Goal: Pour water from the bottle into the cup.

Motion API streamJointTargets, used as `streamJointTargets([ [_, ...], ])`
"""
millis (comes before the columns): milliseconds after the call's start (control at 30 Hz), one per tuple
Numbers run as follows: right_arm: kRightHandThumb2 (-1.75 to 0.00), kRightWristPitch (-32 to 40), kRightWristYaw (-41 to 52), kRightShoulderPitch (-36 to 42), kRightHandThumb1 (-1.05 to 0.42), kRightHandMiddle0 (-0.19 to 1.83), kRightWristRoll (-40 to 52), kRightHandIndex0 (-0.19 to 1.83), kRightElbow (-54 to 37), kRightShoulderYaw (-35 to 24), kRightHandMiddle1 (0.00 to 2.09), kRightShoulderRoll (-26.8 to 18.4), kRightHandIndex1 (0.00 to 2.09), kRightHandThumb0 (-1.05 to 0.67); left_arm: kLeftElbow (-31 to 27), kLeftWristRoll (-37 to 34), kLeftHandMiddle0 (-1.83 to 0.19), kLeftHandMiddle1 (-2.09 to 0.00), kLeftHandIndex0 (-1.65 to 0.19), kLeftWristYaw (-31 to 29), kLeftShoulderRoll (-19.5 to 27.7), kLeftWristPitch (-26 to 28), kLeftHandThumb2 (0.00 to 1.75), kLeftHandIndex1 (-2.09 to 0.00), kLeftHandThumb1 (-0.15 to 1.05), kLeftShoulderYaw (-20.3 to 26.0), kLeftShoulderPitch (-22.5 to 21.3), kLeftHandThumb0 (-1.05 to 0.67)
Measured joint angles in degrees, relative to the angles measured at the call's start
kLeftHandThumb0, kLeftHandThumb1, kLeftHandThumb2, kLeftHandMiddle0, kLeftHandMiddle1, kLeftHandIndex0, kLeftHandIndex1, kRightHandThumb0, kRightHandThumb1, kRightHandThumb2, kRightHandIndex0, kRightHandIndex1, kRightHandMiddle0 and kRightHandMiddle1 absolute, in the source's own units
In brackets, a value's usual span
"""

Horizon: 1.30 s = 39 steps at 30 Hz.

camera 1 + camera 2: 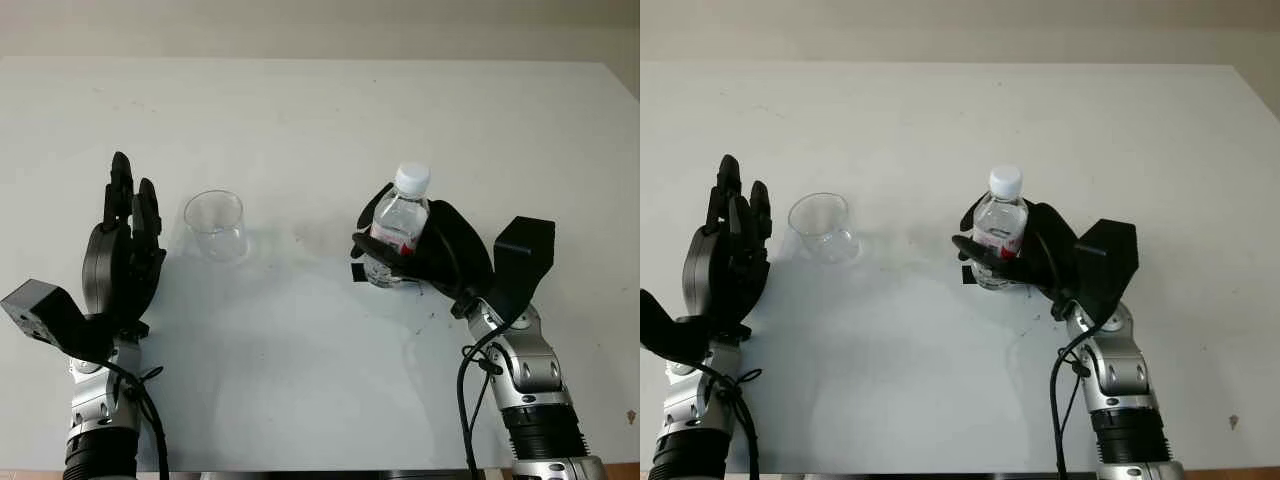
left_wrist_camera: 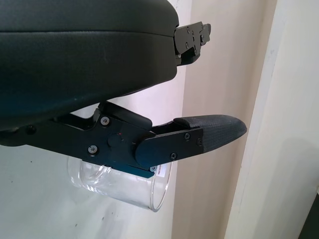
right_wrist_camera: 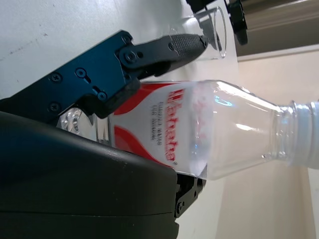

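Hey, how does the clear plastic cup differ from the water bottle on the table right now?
The clear plastic cup is short, wide and open-topped; the clear plastic water bottle is taller, narrower and closed with a white cap. The cup is plain and stands free beside the open left hand; the bottle carries a red-and-white label and is gripped by the right hand. Both are transparent and upright.

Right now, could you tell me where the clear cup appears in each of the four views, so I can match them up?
Left eye view: cup left of centre, beside the open left robot hand.
Right eye view: cup further left.
Left wrist view: cup beyond the lower finger.
Right wrist view: cup behind the bottle.
Shared landmark, except in the left wrist view: the bottle gripped by the right robot hand.
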Motion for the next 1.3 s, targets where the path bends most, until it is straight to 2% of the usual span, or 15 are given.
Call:
streamJointTargets([
  [133,-0.18,-0.15,1.33,0.37,-1.05,0.02,1.78,0.2,0.8,-0.72,1.78,0.02,1.76,-0.57,0.03,-0.07,0.19,-0.04,0.19,0.0,0.07,0.0,0.59,-0.01,1.05,0.03,0.05,-0.74],
  [233,-0.13,-0.61,2.84,0.88,-1.05,0.02,3.69,0.11,2.39,-1.83,1.54,0.04,1.5,-0.57,0.01,-0.08,0.19,-0.04,0.19,0.01,0.11,0.06,0.59,-0.02,1.05,0.02,0.07,-0.74],
  [367,-0.07,-1.64,4.19,2.03,-1.05,0.04,4.12,0.09,3.48,-2.49,1.0,-0.09,0.85,-0.6,-0.02,-0.12,0.19,-0.04,0.19,0.01,0.16,0.28,0.57,-0.01,1.05,0.11,0.15,-0.75],
  [400,-0.06,-1.8,4.35,2.11,-1.03,0.05,4.12,0.12,3.5,-2.54,0.77,-0.26,0.57,-0.61,-0.03,-0.11,0.19,-0.04,0.19,0.02,0.16,0.36,0.57,-0.01,1.05,0.1,0.16,-0.75],
  [433,-0.06,-2.24,4.5,2.25,-1.03,0.07,3.99,0.15,3.59,-2.62,0.61,-0.39,0.39,-0.63,-0.05,-0.11,0.19,-0.04,0.19,0.03,0.17,0.39,0.57,-0.01,1.05,0.1,0.16,-0.75],
  [467,-0.05,-3.19,4.59,2.45,-1.02,0.06,3.55,0.14,3.79,-2.64,0.44,-0.54,0.23,-0.66,-0.08,-0.11,0.19,-0.04,0.19,0.06,0.18,0.44,0.57,-0.01,1.05,0.1,0.16,-0.75],
  [500,-0.05,-3.93,4.58,2.62,-1.01,0.04,3.22,0.11,3.97,-2.64,0.36,-0.66,0.16,-0.68,-0.12,-0.11,0.19,-0.04,0.19,0.08,0.18,0.51,0.57,-0.01,1.05,0.1,0.18,-0.75],
  [600,-0.05,-5.6,4.41,3.23,-0.97,-0.05,2.7,-0.03,4.18,-2.89,0.18,-0.96,0.04,-0.72,-0.15,-0.14,0.19,-0.03,0.19,0.02,0.24,0.57,0.57,-0.01,1.05,0.11,0.19,-0.74],
  [733,-0.05,-10.47,5.04,3.95,-0.95,-0.16,2.49,-0.17,5.61,-3.8,0.08,-1.36,0.0,-0.78,-0.08,-0.23,0.19,-0.04,0.19,-0.03,0.3,0.57,0.57,-0.01,1.05,0.13,0.19,-0.75],
  [967,-0.05,-18.84,5.14,4.11,-0.94,-0.19,1.22,-0.19,7.11,-4.16,0.0,-1.79,0.0,-0.85,0.38,-0.47,0.19,-0.04,0.19,-0.3,0.38,0.54,0.57,-0.02,1.05,0.12,-0.08,-0.75],
  [1300,-0.06,-24.62,5.31,4.15,-0.97,-0.19,2.88,-0.19,9.83,-5.01,0.0,-1.21,0.0,-0.87,0.73,-0.72,0.19,-0.01,0.19,-0.13,0.47,0.55,0.55,0.0,1.05,0.15,-0.42,-0.75],
])
